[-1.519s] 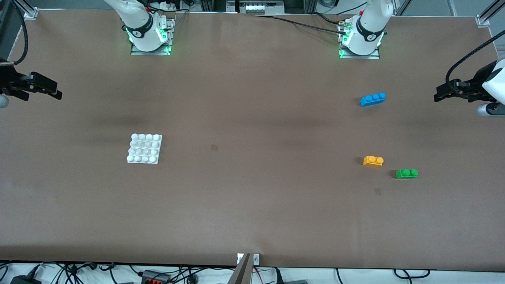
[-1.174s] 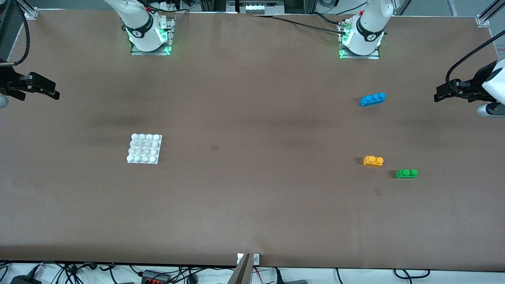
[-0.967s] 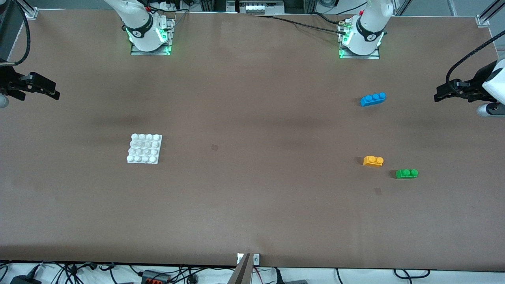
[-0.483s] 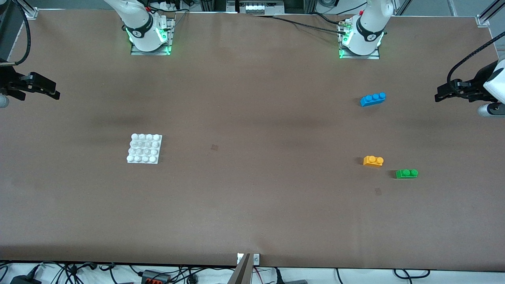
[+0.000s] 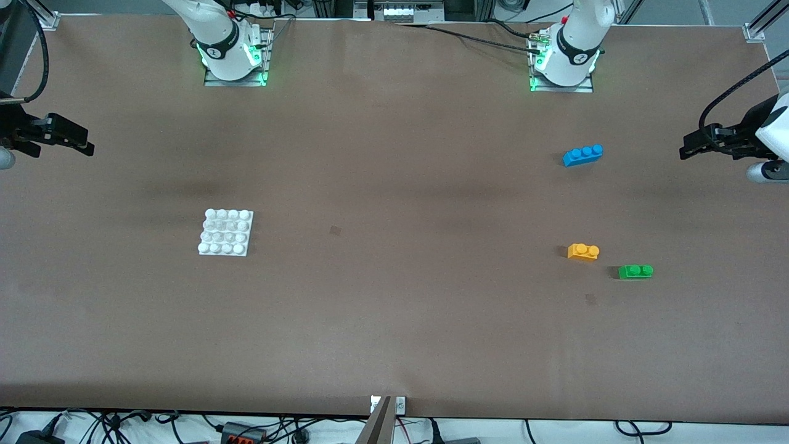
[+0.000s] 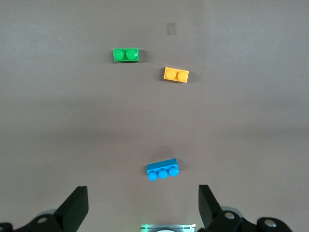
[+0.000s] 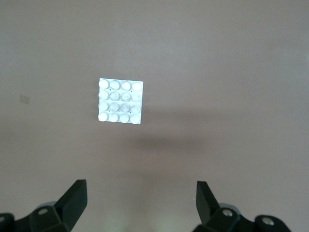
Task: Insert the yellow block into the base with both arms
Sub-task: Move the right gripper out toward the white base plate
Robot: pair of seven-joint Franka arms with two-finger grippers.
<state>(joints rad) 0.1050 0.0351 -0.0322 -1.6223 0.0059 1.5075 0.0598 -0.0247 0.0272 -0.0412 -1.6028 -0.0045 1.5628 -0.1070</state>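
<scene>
The yellow block [image 5: 583,251] lies on the brown table toward the left arm's end, beside a green brick; it also shows in the left wrist view [image 6: 176,75]. The white studded base [image 5: 226,232] lies toward the right arm's end and shows in the right wrist view [image 7: 120,100]. My left gripper [image 5: 685,150] hangs high at the table's end, open and empty, fingers wide apart [image 6: 140,208]. My right gripper [image 5: 86,145] hangs high at the other end, open and empty [image 7: 140,205]. Both arms wait.
A green two-stud brick [image 5: 635,271] lies just nearer the front camera than the yellow block. A blue three-stud brick [image 5: 582,155] lies farther from the camera, near the left arm's mount [image 5: 562,68]. The right arm's mount [image 5: 234,58] stands at the back.
Nothing on the table has moved. The right gripper shifted very slightly; the left gripper barely drifted.
</scene>
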